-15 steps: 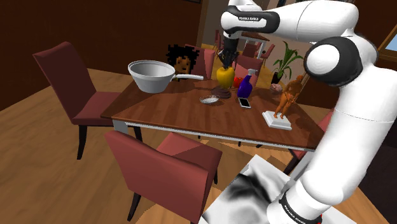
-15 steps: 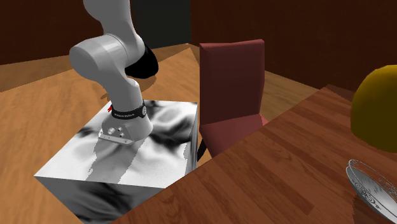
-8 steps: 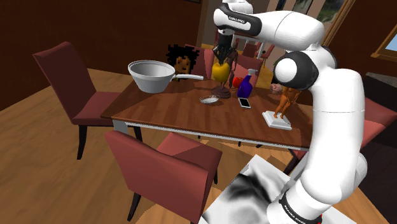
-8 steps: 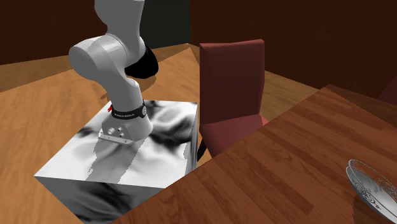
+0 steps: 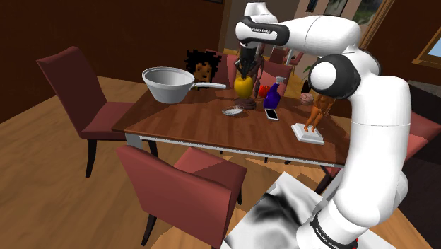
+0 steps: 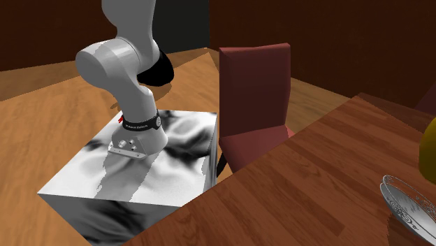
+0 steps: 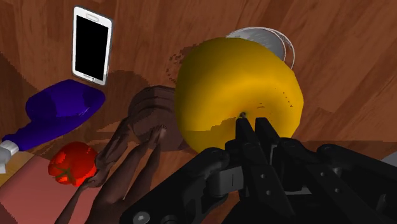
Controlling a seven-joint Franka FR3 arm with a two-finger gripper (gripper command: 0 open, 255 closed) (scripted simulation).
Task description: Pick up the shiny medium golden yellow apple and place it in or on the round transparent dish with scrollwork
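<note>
Black gripper (image 5: 245,69), fingers nearly together, pinches the top of the yellow apple (image 5: 244,85) (glossy) above the table (image 5: 184,122); the clear dish (image 5: 232,111) lies at the apple's seven o'clock.

Shoulder view from behind the stand (image 5: 283,219), looking down across the whole surface (image 5: 184,120), second exterior view low and close, facing back toward the stand, wrist view close above the apple (image 7: 235,89), all three sharing the dish (image 6: 409,203)

Dark wooden bench (image 5: 184,117) under me carries: grey saucepan (image 5: 168,83), round clear scrollwork dish (image 5: 232,110), white-rimmed phone (image 5: 271,113), blue spray bottle (image 5: 273,94), orange figurine on a white slab (image 5: 318,107).
</note>
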